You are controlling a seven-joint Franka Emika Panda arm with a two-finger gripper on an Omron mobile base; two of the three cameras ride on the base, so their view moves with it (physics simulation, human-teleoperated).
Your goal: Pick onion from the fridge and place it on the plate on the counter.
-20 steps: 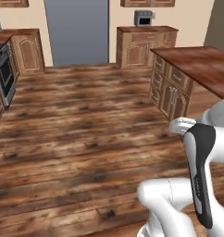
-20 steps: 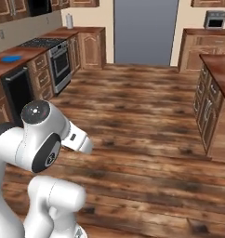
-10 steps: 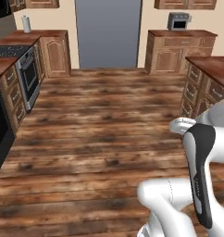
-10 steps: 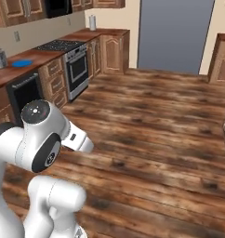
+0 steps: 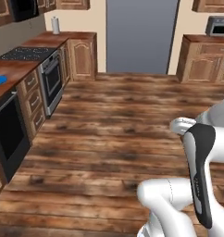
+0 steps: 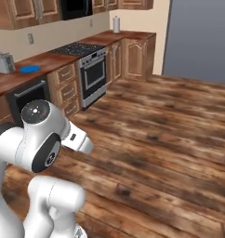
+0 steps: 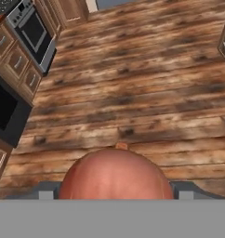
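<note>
Small reddish-brown round onion (image 7: 115, 174) sits clamped in our tool (image 7: 115, 191), above the wood-plank floor (image 7: 133, 93). Flat bright blue plate (image 6: 29, 69) lies on the glossy dark wood counter (image 6: 49, 60), ahead-left of us, beside a grey toaster (image 6: 3, 62). Tall grey door (image 5: 140, 36) stands ahead.

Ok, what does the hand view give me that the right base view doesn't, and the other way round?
Hand view alone: the onion close up between the finger tips, apparently gripped, above bare floor. Right base view alone: the plate lying on the counter beside the toaster, plus most of the grey door. Shared: the oven and the wooden floor.
</note>
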